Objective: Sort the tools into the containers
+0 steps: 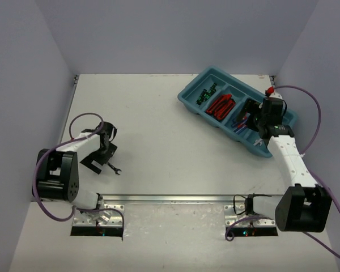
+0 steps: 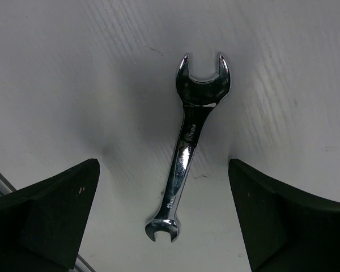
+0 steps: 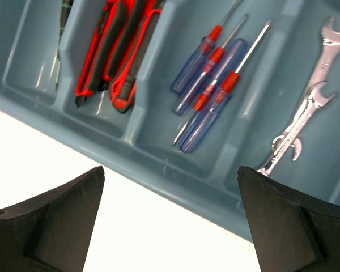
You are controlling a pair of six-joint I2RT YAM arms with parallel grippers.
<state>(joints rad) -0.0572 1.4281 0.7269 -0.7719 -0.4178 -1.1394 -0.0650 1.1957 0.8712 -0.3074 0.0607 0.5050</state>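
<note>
Nearing completion from above: showing green-black screwdrivers [image 1: 207, 93], red utility knives [image 1: 222, 105] and blue screwdrivers [image 1: 238, 120] sorted in the teal tray [image 1: 188, 97], leaving one silver wrench [image 1: 115, 170] on the table [image 1: 158, 158] by the left end effector [image 1: 102, 156]. Straddling that wrench at the left wrist, spread wide, touching nothing. Hanging the right end effector [image 1: 250, 118] wide and empty over the tray, viewing two wrenches [image 3: 306, 107] in its end compartment.

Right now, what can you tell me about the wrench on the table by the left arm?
The wrench is small, shiny silver metal, with a forked open end at each tip, one larger. Stamped marks on its shaft are unreadable. It lies flat on the white table, touching nothing else. The left hand is open, its black fingers either side, clear of it.
</note>
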